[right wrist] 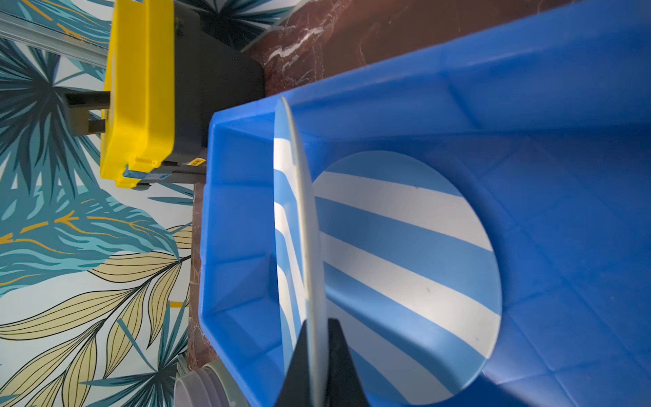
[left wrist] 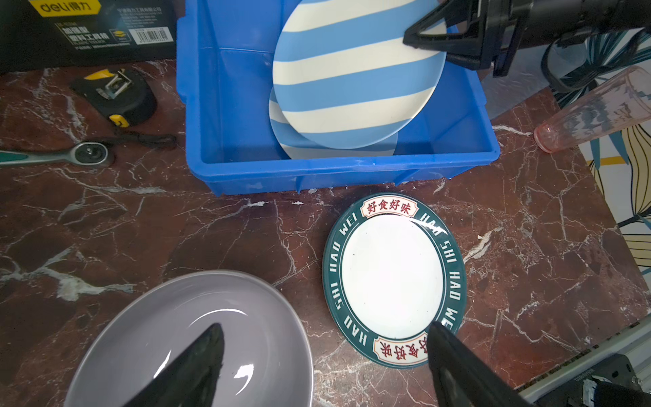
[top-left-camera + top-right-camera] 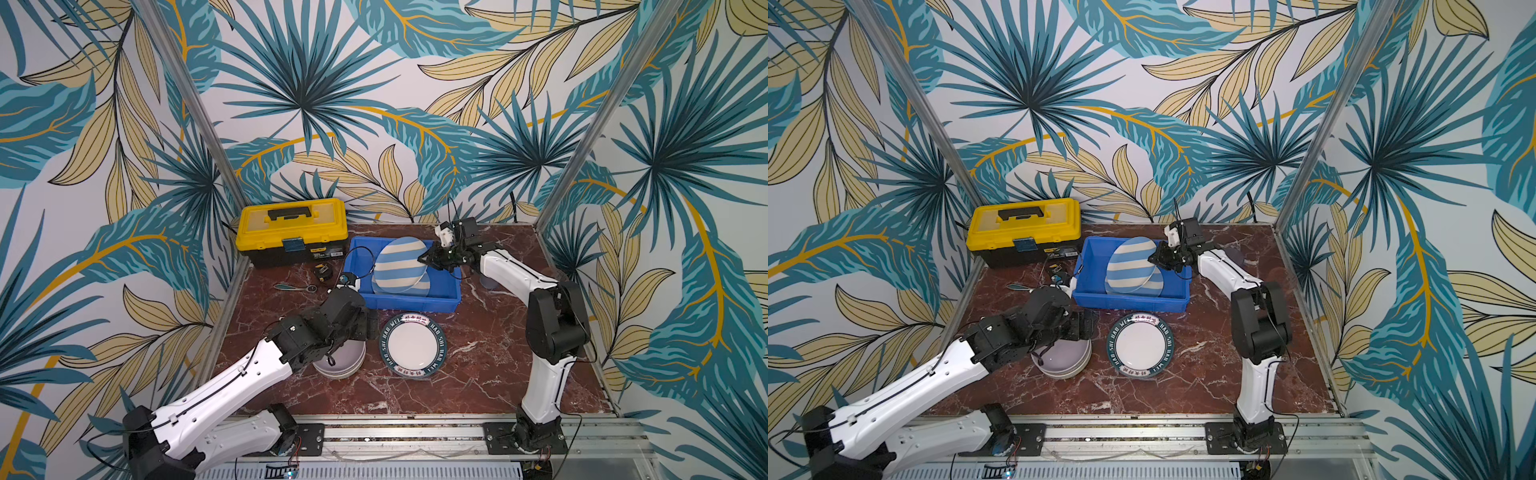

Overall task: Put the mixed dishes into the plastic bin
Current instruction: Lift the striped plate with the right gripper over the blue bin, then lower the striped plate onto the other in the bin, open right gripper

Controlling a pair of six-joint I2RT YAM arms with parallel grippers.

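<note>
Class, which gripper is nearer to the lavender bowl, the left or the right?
Left. The left gripper hangs open just above the lavender bowl, one jaw over its inside. The right gripper is far back over the blue bin, shut on a striped plate.

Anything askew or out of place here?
The striped plate hangs steeply tilted in the right gripper, above the flat plate lying in the blue bin. A tape measure and ratchet, not dishes, lie beside it.

A green-rimmed plate [image 2: 394,286] on the worktop [image 2: 176,229] carries "HAO SHI HAO WEI" in white round its border, with red characters 好食好味 in two cartouches. The black toolbox [image 2: 88,35] shows "deli" on a yellow badge (its barcode label's fine print is blurred).
</note>
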